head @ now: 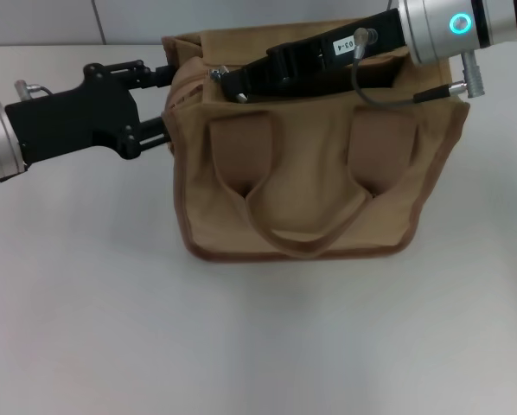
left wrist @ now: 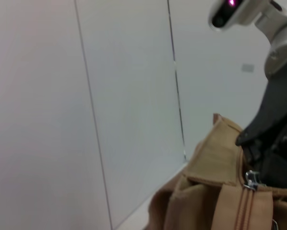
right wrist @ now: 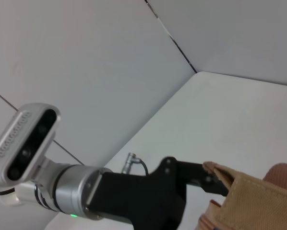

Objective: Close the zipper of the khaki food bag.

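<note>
On the table [head: 86,328], one khaki food bag [head: 310,186], two handles [head: 306,242].

Approach to khaki food bag [head: 315,186] top is crowded: right gripper [head: 228,82] and its arm lie across the top panel from the robot's right, blocking most of it. Left gripper [head: 162,104] sits against the bag's left end, closing that side. Table [head: 258,346] in front of bag and front strap handle [head: 306,220] is open; free pass there.
</note>
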Robot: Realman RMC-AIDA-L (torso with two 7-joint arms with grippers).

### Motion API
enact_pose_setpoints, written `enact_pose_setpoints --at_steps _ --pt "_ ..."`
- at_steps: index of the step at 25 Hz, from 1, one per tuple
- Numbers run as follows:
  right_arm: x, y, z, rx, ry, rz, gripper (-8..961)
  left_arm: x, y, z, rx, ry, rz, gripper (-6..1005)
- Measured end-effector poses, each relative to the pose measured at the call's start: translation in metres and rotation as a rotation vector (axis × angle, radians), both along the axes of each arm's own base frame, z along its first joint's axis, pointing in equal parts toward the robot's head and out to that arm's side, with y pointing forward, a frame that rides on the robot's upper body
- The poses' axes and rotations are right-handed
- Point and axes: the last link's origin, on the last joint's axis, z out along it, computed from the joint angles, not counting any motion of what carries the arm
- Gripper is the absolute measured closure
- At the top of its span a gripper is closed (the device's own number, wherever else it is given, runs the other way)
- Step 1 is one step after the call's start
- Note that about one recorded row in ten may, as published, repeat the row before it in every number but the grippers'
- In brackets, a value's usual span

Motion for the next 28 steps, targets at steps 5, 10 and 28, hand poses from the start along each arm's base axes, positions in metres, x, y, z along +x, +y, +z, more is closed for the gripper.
enact_pose_setpoints --at_steps 5,10,28 --pt "0.0 0.0 0.0 0.001 -0.003 0.0 953 -0.001 -0.002 0.006 0.022 -0.033 0.0 348" --pt "0.001 0.0 0.0 0.002 -0.004 -0.001 953 0.003 -0.005 0.008 0.02 -0.063 -0.026 569" --pt "0.014 0.002 0.005 0.025 -0.06 -0.017 953 0.011 -0.011 0.014 0.047 -0.152 -0.068 971"
